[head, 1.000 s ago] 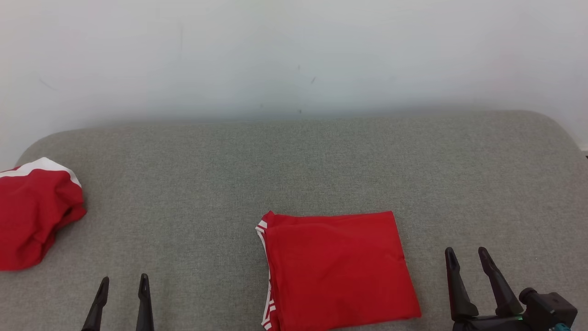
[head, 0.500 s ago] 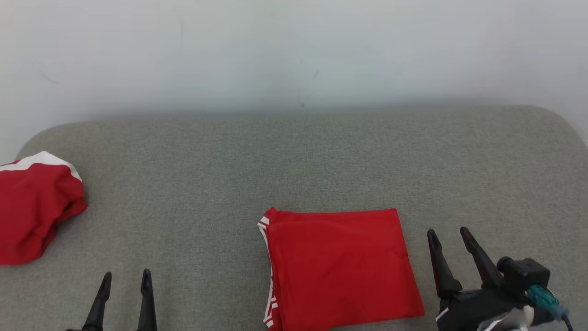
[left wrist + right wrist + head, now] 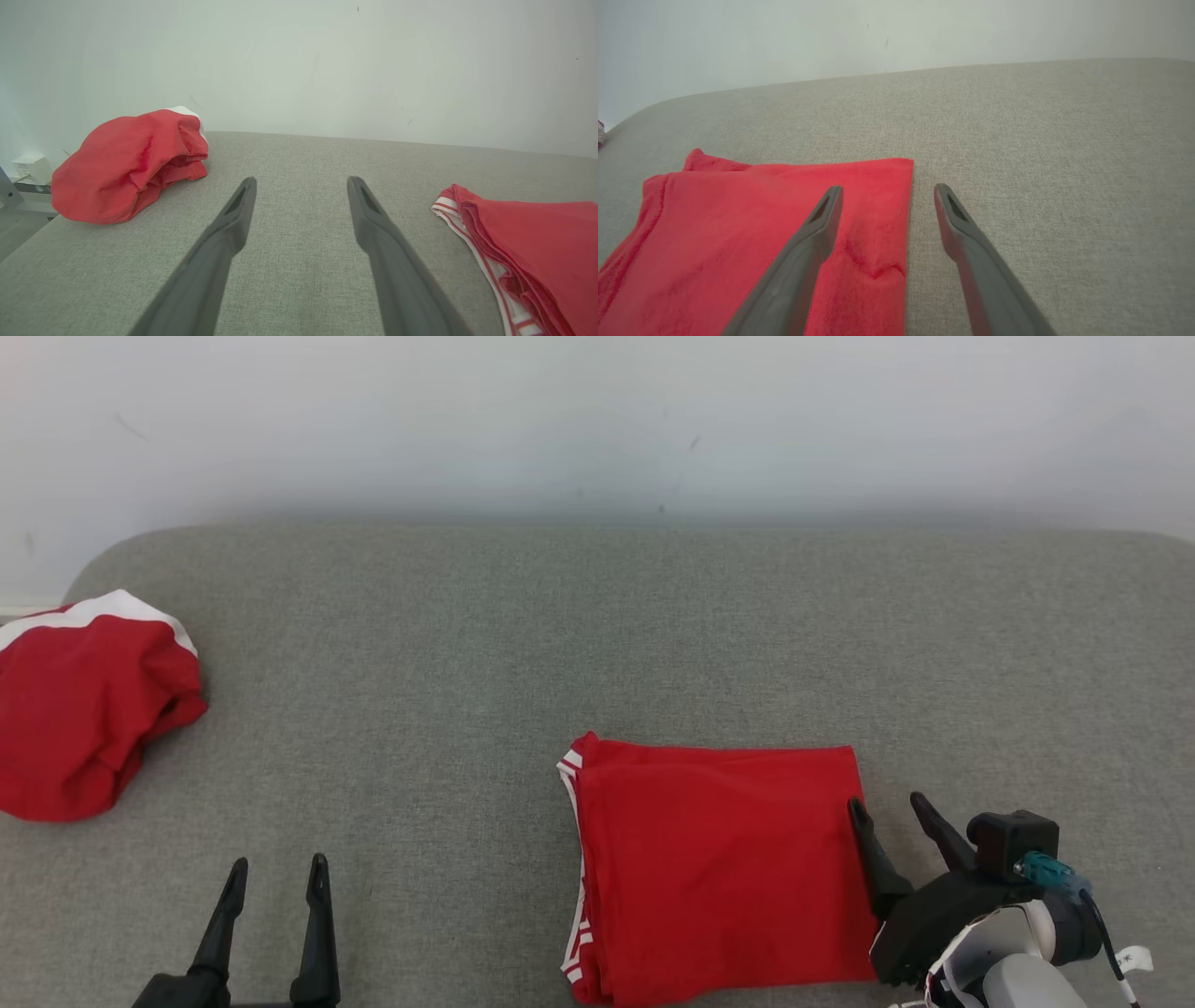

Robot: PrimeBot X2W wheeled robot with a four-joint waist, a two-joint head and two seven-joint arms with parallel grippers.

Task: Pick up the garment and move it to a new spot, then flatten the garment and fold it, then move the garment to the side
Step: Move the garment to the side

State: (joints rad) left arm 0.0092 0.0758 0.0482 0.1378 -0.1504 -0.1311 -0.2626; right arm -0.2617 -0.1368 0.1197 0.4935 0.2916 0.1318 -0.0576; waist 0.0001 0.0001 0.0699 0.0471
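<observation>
Garment (image 3: 719, 868), red with white-striped trim, lies folded flat on the gray tabletop (image 3: 597, 644), just left of the right hand (image 3: 886, 801). That hand's two fingers stand apart and grip nothing. Its left finger lies over the garment's right edge and its right finger over bare tabletop, so the edge runs between them. The fingertips do not touch the cloth but hang above it. The garment's near right corner is hidden behind the right hand's dark body, and its near left corner runs to the bottom of the head view. The left hand (image 3: 279, 861) is also spread and empty, well to the left of the garment, its base cut off by the frame. Ahead and to the left of that hand a second red heap (image 3: 89, 709) with a white band sits crumpled near the tabletop's left edge, partly out of frame in the head view.
</observation>
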